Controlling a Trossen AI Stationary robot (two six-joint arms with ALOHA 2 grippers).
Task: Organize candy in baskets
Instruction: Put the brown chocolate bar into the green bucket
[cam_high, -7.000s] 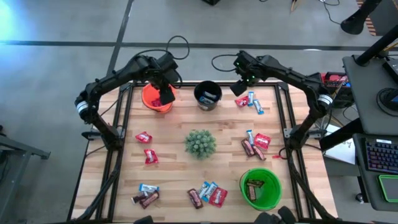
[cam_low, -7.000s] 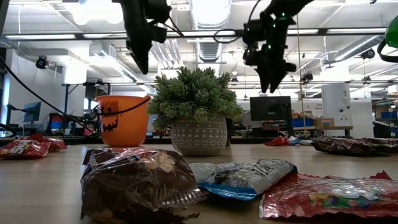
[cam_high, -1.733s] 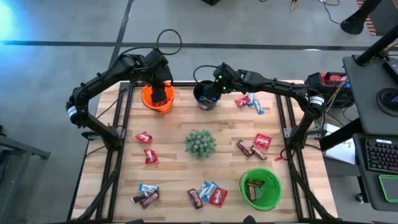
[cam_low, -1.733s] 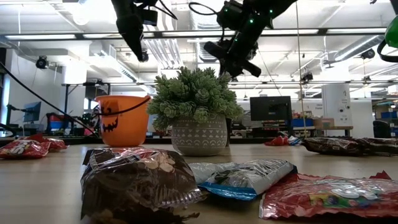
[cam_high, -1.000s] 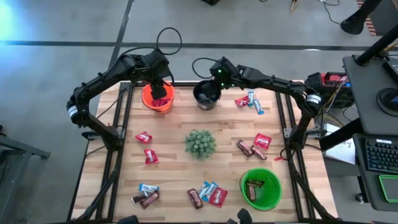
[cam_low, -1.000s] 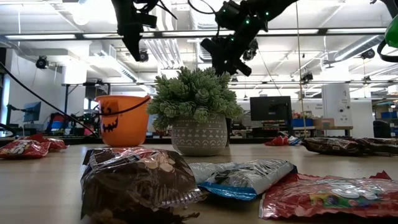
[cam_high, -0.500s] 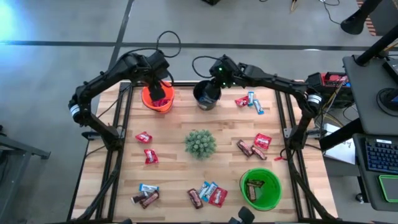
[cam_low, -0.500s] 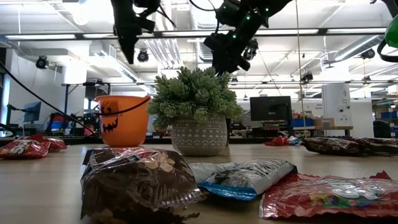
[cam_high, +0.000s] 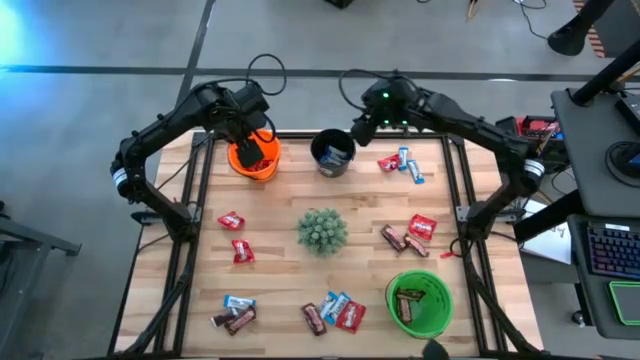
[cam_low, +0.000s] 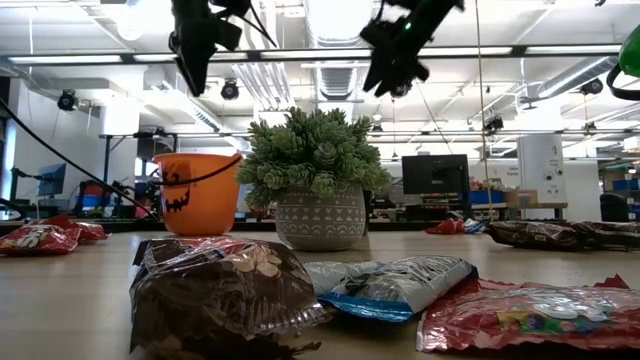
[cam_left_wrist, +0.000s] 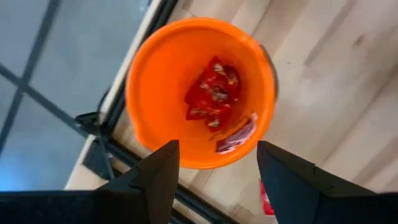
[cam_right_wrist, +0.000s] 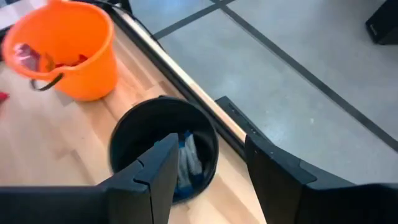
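loose candy (cam_high: 335, 312) lies across the near and middle table, with a green basket (cam_high: 419, 303) near right. at the far edge, the left gripper (cam_left_wrist: 211, 163) hangs empty above the orange basket (cam_high: 252, 157), fingers spread wide, red candy inside. the right gripper (cam_right_wrist: 205, 163) hangs empty by the black basket (cam_right_wrist: 163, 148), fingers likewise wide, blue candy inside.

Plant (cam_high: 322, 230) blocks table (cam_high: 280, 270) centre.

No lettering on any wrapper or bucket can be read.

Grey floor (cam_high: 100, 180) around wooden bench (cam_high: 280, 280); desk with keyboard (cam_high: 612, 250) beside it; ceiling lights (cam_low: 335, 20) above.
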